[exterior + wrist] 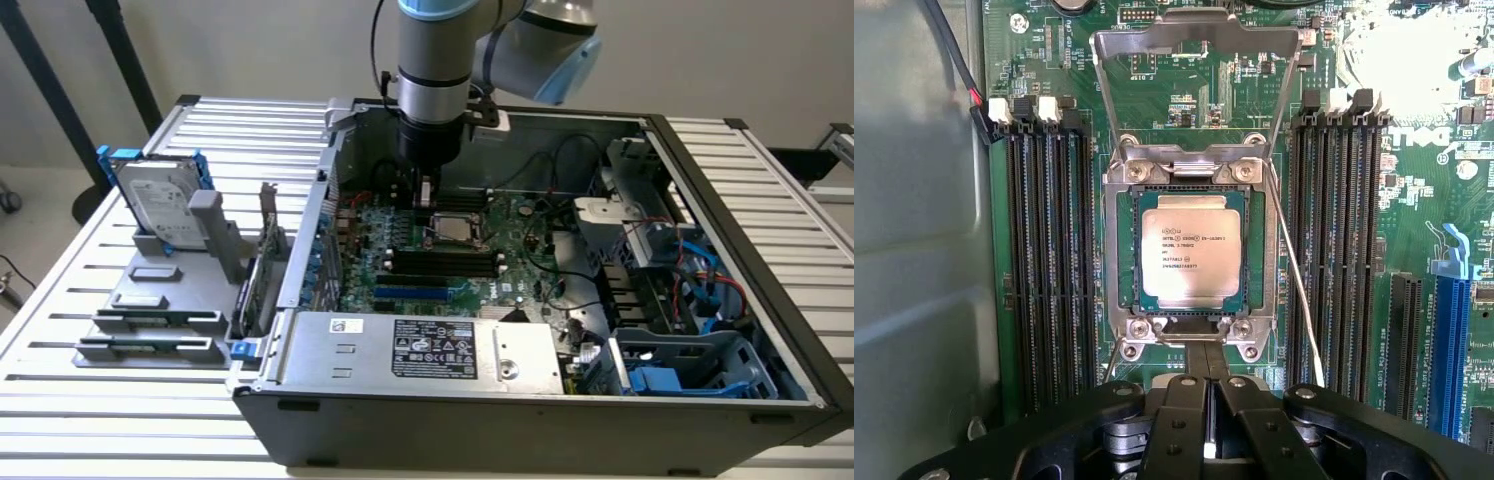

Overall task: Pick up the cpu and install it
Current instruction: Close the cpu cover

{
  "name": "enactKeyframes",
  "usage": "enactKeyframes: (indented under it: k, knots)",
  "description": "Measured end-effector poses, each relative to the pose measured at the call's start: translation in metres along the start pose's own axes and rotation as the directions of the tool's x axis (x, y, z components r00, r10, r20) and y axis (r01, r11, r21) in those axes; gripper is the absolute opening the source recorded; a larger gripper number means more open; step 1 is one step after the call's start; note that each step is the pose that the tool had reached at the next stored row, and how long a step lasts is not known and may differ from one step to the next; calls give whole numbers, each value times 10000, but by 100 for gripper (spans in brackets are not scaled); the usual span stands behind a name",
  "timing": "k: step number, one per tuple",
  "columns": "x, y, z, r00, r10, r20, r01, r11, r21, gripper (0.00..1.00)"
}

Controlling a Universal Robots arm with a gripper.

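Observation:
The cpu [1190, 248], a small silver-topped square chip with printed text, lies flat in the motherboard socket [1122, 250]. The socket's metal load plate [1194, 45] stands hinged up behind it. My gripper [1206, 362] is shut with nothing between its black fingers, and it hovers just off one edge of the socket. In the exterior view the gripper [424, 196] hangs inside the open computer case, just above and beside the cpu [454, 232].
Black memory slots [1054, 260] flank the socket on both sides. A grey power-supply box [427, 350] fills the case's near edge. A hard drive in a blue bracket [158, 205] stands on a grey fixture [154, 320] on the exterior view's left. Cables and blue drive bays [681, 375] crowd the right.

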State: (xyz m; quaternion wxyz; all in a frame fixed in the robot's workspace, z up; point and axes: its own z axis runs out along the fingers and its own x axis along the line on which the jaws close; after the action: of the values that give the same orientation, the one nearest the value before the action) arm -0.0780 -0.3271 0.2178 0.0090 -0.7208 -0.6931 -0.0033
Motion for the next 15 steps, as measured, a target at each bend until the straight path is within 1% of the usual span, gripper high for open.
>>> enactKeyframes:
  k: [3,6,10,15]
  knots:
    - [1,25,-7,10000,2,-1,-2,10000,4,11]
    - [5,120,-55,10000,2,1,-2,10000,52,11]
    - [13,282,-139,10000,3,1,-3,10000,97,11]
    - [24,510,-249,10000,3,5,-3,9998,180,11]
